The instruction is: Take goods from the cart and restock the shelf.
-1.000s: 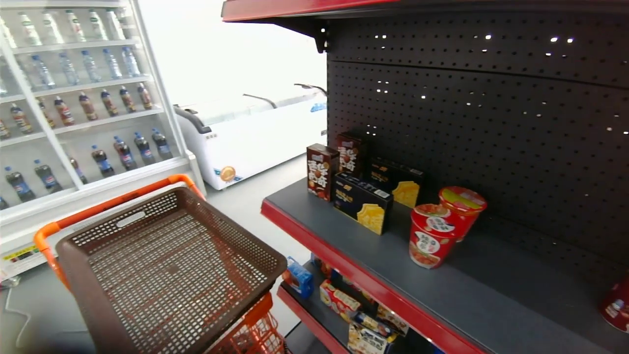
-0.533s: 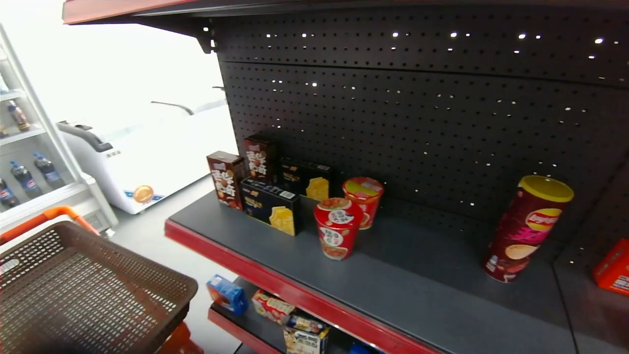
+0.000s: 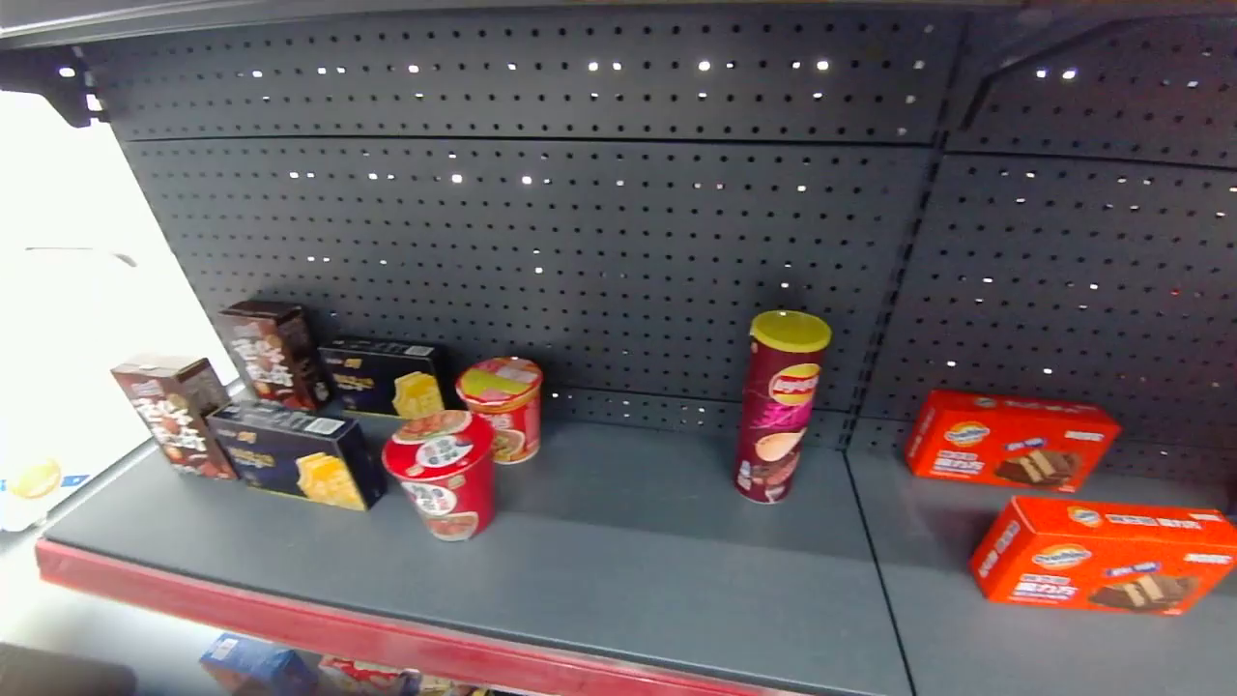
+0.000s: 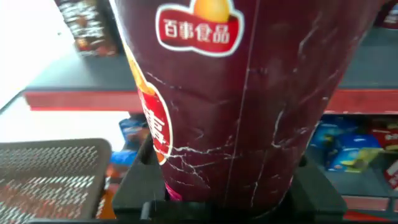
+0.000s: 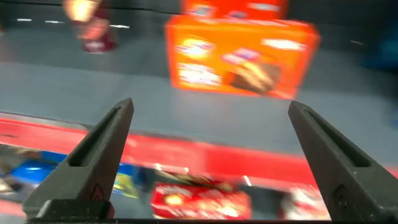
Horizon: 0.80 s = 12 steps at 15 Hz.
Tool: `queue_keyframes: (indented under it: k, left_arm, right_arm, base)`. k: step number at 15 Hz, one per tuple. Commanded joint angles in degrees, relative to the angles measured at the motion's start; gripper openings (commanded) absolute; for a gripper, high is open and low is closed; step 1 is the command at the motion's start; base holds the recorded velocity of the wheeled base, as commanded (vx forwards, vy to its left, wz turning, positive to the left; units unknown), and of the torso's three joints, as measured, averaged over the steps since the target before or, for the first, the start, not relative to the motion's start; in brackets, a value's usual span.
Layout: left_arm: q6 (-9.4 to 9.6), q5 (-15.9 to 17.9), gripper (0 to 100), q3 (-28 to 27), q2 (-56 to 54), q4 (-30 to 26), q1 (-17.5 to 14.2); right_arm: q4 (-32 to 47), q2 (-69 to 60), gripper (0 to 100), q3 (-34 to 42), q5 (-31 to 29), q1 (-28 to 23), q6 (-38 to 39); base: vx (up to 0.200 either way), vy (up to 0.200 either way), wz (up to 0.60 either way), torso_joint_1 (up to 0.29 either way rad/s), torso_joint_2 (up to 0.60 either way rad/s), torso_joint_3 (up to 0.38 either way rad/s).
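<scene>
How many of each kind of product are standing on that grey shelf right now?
Brown boxes: 2
Dark boxes with yellow: 2
Red noodle cups: 2
Chip can: 1
Orange boxes: 2
Total on the shelf: 9
Off the shelf, held can in the left tool: 1

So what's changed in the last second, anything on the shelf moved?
The head camera swung right and both arms moved: cart and drinks fridge slid off to the left, the chip tube and two orange boxes came in. The cup noodles and dark boxes stand as before. Nothing visibly taken or let go. The left hand holds a maroon can.
</scene>
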State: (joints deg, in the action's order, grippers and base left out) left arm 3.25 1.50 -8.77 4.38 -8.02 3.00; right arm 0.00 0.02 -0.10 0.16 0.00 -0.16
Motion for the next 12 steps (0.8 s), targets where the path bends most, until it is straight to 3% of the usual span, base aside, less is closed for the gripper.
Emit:
queue_keyframes:
  k: [1, 9, 12]
  left_arm:
    - [0.0, -0.01, 0, -0.02, 0.28, 0.02, -0.01]
    - [0.0, -0.01, 0, 0.06, 0.28, -0.06, -0.01]
    - [0.0, -0.01, 0, 0.15, 0.28, 0.02, -0.01]
  right_arm:
    - [0.0, -0.02, 100, 0.01, 0.02, 0.0, -0.02]
    - [0.0, -0.02, 100, 0.01, 0.02, -0.09, -0.02]
    - [0.0, -0.02, 100, 0.01, 0.02, 0.0, -0.02]
  base:
    - [0.0, 0.0, 0.0, 0.0, 0.0, 0.0]
    - [0.0, 0.0, 0.0, 0.0, 0.0, 0.0]
    - [0.0, 0.0, -0.4, 0.003, 0.0, 0.002]
